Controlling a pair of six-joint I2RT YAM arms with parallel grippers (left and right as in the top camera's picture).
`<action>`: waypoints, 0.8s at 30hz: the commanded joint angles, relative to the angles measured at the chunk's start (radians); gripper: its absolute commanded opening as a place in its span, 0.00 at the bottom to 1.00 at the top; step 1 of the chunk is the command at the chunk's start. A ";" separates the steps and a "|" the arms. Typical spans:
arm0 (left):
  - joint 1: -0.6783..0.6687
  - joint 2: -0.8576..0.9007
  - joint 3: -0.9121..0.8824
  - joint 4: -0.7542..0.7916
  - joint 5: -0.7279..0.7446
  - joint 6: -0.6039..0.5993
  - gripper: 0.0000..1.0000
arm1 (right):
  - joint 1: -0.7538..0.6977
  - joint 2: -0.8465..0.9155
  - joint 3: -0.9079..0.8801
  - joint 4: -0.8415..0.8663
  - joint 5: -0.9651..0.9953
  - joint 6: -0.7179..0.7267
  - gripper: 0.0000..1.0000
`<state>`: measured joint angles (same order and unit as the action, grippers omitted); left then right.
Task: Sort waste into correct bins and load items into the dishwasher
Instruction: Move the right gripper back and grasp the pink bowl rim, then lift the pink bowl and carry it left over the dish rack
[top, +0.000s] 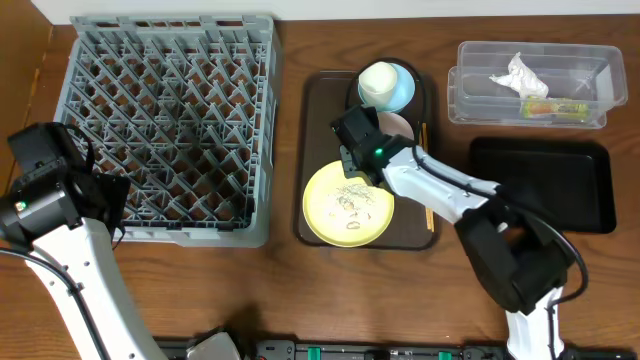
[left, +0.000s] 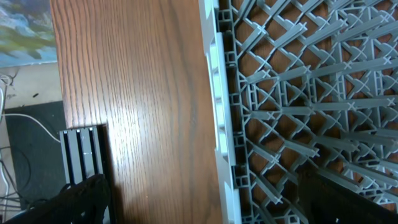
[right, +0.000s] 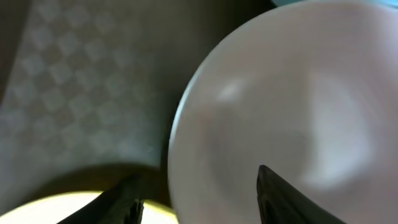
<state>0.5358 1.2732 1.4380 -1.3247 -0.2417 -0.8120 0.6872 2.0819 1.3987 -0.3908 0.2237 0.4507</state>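
The white bowl (top: 398, 127) sits on the brown serving tray (top: 316, 150), behind the pale yellow plate (top: 345, 210) that carries rice grains (top: 352, 196). My right gripper (top: 358, 145) is open and low over the bowl's left rim. In the right wrist view the fingers (right: 199, 196) straddle that rim of the bowl (right: 280, 112), one inside and one outside, above the plate's edge (right: 56, 208). A white cup (top: 378, 82) stands in the light blue bowl (top: 404, 92). Chopsticks (top: 429, 212) lie along the tray's right side. My left gripper (left: 199, 208) is open and empty over the grey dish rack's (top: 170, 120) front-left edge (left: 217, 124).
The clear tub (top: 470, 95) at the back right holds the white napkin (top: 520, 75) and the yellow-green wrapper (top: 552, 106). The flat black tray (top: 545, 185) lies in front of it. My right arm reaches across from the front right to the brown tray.
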 joint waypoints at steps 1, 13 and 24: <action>0.005 -0.006 0.010 -0.003 -0.010 -0.005 0.98 | 0.004 0.011 -0.005 -0.002 0.027 0.005 0.37; 0.005 -0.006 0.010 -0.003 -0.010 -0.005 0.98 | 0.006 -0.050 0.012 -0.032 -0.005 0.006 0.03; 0.005 -0.006 0.010 -0.003 -0.010 -0.005 0.98 | 0.006 -0.299 0.014 0.017 -0.005 0.031 0.01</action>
<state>0.5358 1.2732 1.4380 -1.3247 -0.2417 -0.8116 0.6868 1.9091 1.3987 -0.4015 0.2157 0.4488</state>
